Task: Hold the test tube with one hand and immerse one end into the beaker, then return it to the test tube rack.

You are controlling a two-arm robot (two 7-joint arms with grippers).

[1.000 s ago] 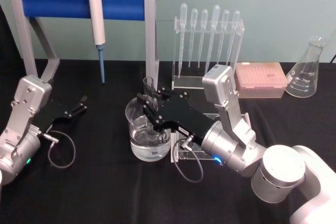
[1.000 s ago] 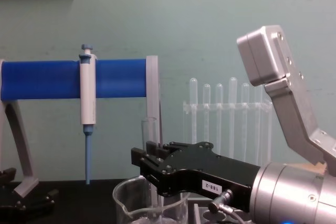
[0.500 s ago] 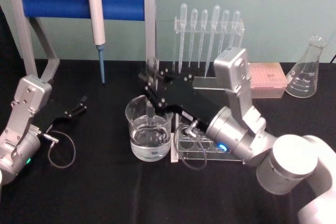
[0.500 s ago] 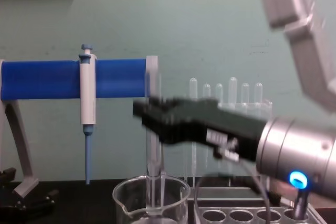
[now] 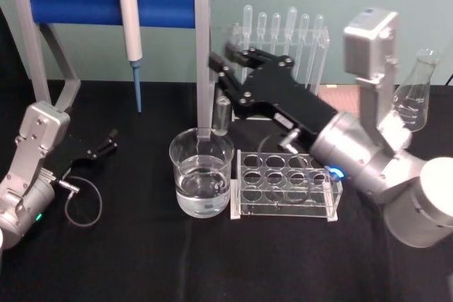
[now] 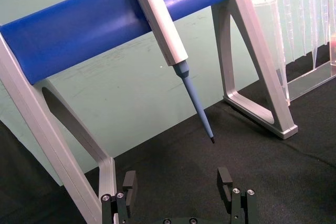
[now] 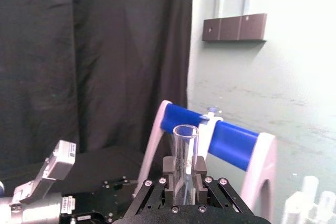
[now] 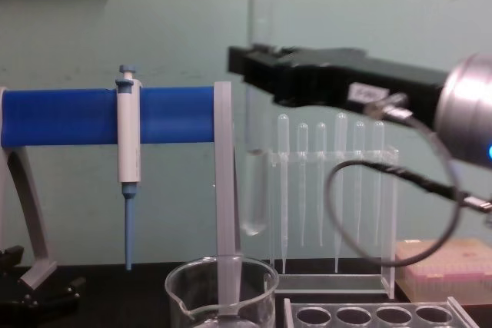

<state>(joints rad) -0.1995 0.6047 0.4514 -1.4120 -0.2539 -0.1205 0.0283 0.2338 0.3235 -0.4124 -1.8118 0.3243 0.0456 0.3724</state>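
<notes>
Black table (image 5: 141, 259) | one beaker (image 5: 202, 178) | one test tube (image 8: 257, 113) | right claw (image 5: 228, 68) gripping it

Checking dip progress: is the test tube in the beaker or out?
Out: the right hand holds the test tube above the beaker.

A black surface (image 5: 141, 259) is carrying the beaker (image 5: 202, 182), a clear tube rack (image 5: 287, 185), a blue-barred stand (image 5: 113, 1), a pipette rack (image 5: 279, 54), a pink box (image 5: 333, 93) and a flask (image 5: 414, 97).
</notes>
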